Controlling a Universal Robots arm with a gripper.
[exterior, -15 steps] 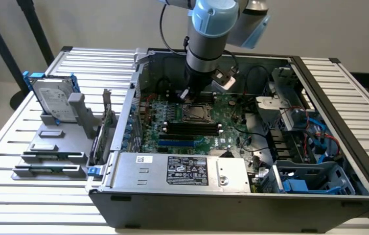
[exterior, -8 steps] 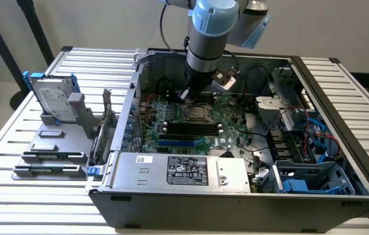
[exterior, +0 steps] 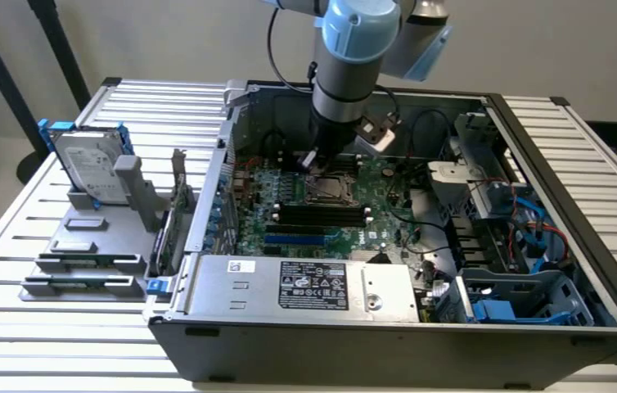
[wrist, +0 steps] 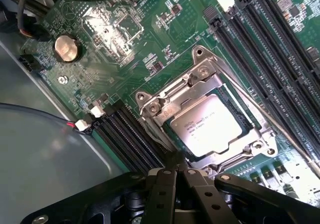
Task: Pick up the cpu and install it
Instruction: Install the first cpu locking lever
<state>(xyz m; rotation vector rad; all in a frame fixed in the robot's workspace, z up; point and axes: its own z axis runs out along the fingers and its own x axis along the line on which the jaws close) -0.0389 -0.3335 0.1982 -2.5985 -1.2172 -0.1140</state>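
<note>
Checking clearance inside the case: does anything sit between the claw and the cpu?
Nothing visible does. The shut claw hangs just off the small square silvery-topped cpu, which lies in the socket of the green motherboard. A silvery metal frame lies around its rim, but its top face is bare.

The arm (exterior: 341,78) has a rounded pale blue joint cap (exterior: 361,29) above a grey metal sleeve, which darkens to a black wrist section (exterior: 328,135). A thin black cable (exterior: 275,49) curves along one side of it. A small pale box (exterior: 377,136) with a dark face is mounted at the wrist. In the wrist view the tool (wrist: 178,171) is matte black, built of angular linked bars and dotted with round silver screw heads (wrist: 225,177).
</note>
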